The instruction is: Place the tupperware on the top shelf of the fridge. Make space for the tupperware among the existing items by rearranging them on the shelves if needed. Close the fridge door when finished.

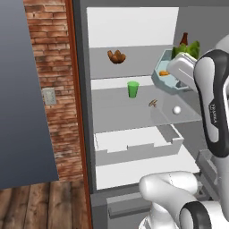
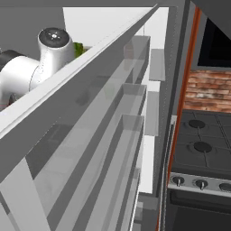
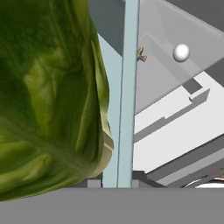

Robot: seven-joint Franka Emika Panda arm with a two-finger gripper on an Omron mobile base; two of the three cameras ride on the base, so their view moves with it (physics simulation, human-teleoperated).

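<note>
The white jointed robot arm (image 1: 214, 103) is being seen closest to the camera, rising at the lower right of the left base view and reaching into the open fridge. At the far left, a tall grey panel is standing, with a red brick wall (image 1: 51, 67) beside it. Moving right, the uppermost translucent grey glass shelf (image 1: 138, 60) is carrying a small brown croissant-like lump (image 1: 116, 57). On the shelf below (image 1: 129, 112), a green cup (image 1: 133, 89) is standing, then a tiny brown thing (image 1: 153, 103), then a small white ball (image 1: 177, 109), each apart from the others. A white drawer tray (image 1: 134, 143) is lying beneath.

Further right, a pale blue translucent tupperware box (image 1: 166, 77) holding green leaves (image 3: 48, 92) and an orange piece is being held tilted at top-shelf height, just in front of a dark bottle. The gripper (image 3: 117, 183) is clamped on the tupperware's rim.
</note>
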